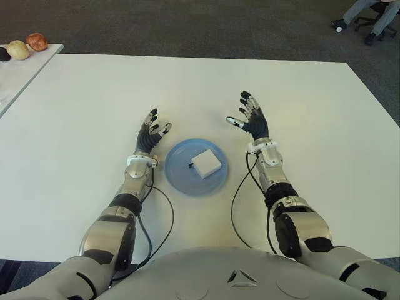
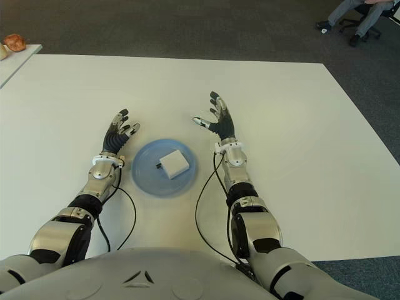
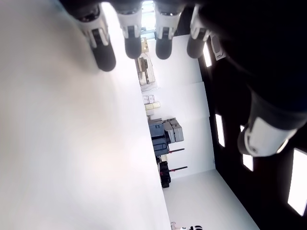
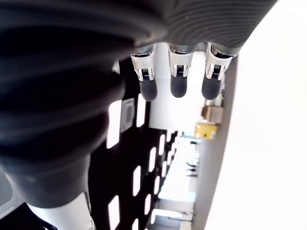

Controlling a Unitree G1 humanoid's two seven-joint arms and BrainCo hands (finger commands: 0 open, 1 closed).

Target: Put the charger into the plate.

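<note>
Both hands flank the target. From the left eye view, the left hand [image 1: 152, 133] shows just left of the blue plate [image 1: 178, 173], fingers spread and holding nothing; the right hand [image 1: 250, 119] shows to the plate's right and a little farther up the white table [image 1: 87, 100], fingers likewise splayed and empty. The white charger [image 1: 206, 163] lies inside the plate, right of its centre, with a small dark part showing at its left edge. Judgement: placement appears complete, and the open, clear-standing hands are consistent with release.

The right eye view confirms the same layout; neither hand touches plate or charger.

The left wrist view shows extended fingertips [image 3: 102, 47] with only room background beyond, nothing gripped.

The right wrist view shows three straight fingertips [image 4: 178, 82], nothing between them.
</note>
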